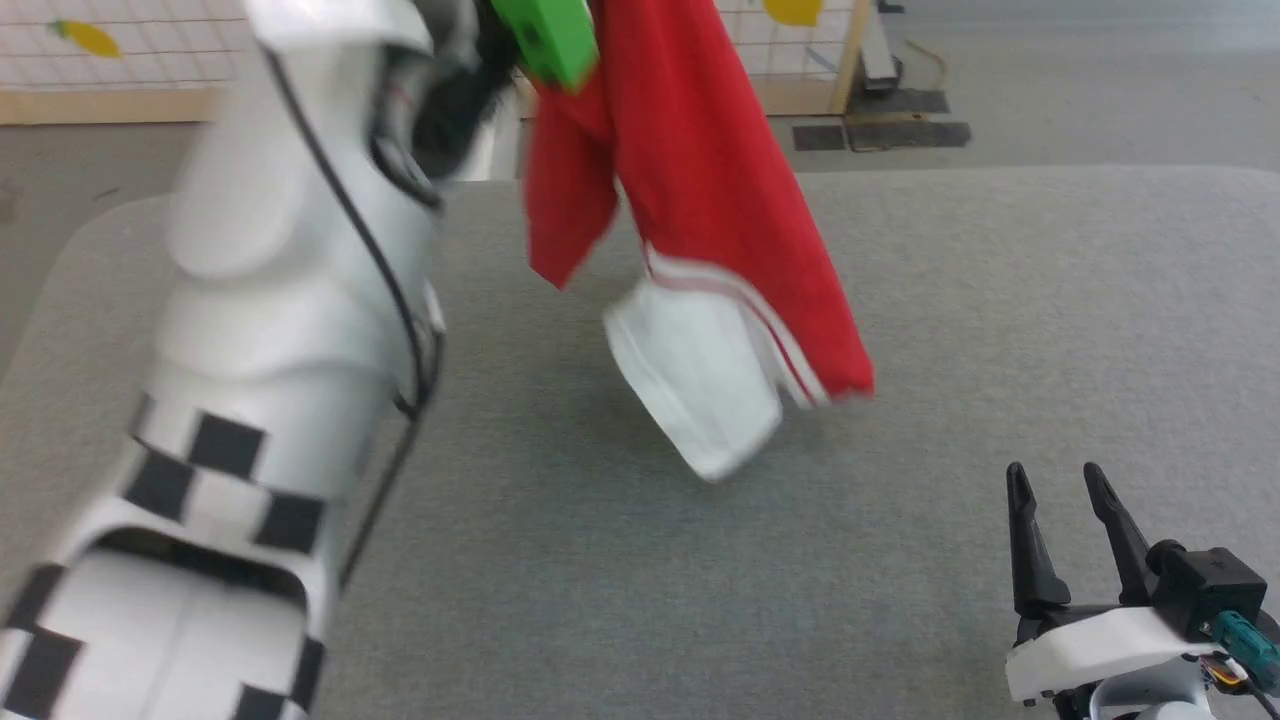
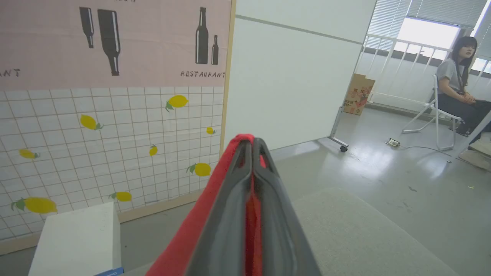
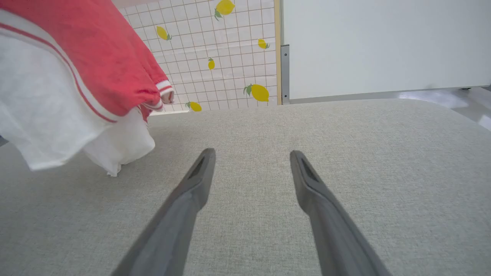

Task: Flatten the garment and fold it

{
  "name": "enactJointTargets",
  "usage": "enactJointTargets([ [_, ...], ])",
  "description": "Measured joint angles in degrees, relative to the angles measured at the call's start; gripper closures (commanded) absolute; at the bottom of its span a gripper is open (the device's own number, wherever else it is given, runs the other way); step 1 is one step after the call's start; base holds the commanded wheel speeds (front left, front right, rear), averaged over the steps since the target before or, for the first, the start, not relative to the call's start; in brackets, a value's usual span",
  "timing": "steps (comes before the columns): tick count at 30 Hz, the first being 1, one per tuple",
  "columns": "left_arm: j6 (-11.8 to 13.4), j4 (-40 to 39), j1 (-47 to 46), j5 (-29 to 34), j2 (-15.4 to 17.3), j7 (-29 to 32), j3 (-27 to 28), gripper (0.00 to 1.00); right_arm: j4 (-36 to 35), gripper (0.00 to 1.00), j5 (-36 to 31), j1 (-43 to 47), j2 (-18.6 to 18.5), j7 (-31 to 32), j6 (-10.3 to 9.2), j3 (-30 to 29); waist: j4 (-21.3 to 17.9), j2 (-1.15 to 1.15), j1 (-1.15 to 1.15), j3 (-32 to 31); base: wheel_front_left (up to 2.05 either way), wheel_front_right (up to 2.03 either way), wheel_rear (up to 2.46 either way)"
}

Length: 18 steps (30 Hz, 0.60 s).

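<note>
The garment (image 1: 700, 180), red with a white lower part and striped trim, hangs in the air over the grey table (image 1: 1000, 300), its white part the lowest. In the left wrist view my left gripper (image 2: 249, 143) is shut on the garment's red cloth (image 2: 180, 245), which drapes down its left side. My raised left arm fills the left of the head view. My right gripper (image 1: 1052, 478) stands open at the lower right, low over the table, nothing between its fingers. In the right wrist view the garment (image 3: 76, 65) hangs at the upper left of the open right gripper (image 3: 251, 157).
A lemon-patterned tiled panel (image 2: 96, 153) and a white partition (image 2: 291, 76) stand beyond the table's far edge. A white box (image 2: 76, 241) stands by the panel. A person (image 2: 458, 84) sits on a chair far off to the right. Bare grey table lies ahead of the right gripper.
</note>
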Motion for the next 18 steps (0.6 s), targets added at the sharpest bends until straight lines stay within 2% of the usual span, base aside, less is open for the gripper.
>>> enactJointTargets([
  [9,0.0,3.7,19.4,-6.0,-2.6,3.3,-13.0,1.0,0.9,0.0,0.5,0.0,0.0,-0.4,0.0,0.6,-3.0,0.0,0.0,2.5,0.0,0.0,0.0],
  [14,0.0,7.3,27.5,-8.1,-3.2,9.1,-20.1,1.0,1.2,0.0,0.5,0.0,0.0,-0.5,0.0,0.7,-3.0,0.0,0.0,2.9,0.0,0.0,0.0],
  [18,0.0,10.5,31.1,-9.5,-3.3,14.8,-22.9,1.0,1.5,0.0,0.5,-0.1,0.0,-0.5,0.0,0.7,-2.8,0.0,0.0,2.3,0.0,0.0,0.0],
])
